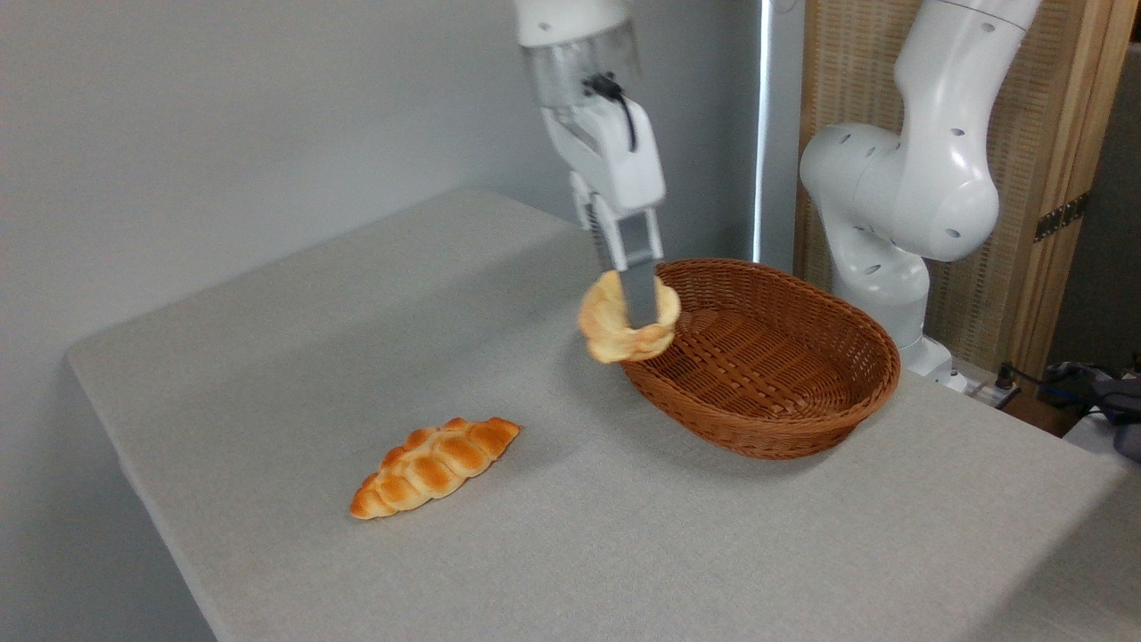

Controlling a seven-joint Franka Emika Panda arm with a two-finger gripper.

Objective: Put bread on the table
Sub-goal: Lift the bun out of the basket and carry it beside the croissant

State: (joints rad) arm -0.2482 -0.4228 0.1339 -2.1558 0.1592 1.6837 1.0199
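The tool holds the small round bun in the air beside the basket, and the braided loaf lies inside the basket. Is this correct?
Not quite. The camera view shows the braided loaf lying on the table, apart from the basket. The tool does hold the small round bun in the air beside the basket.

Even, soft indoor light; faint shadows, slightly grainy picture.

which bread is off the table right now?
The small round bun, held up in the gripper at the basket's left rim. The braided loaf lies on the table.
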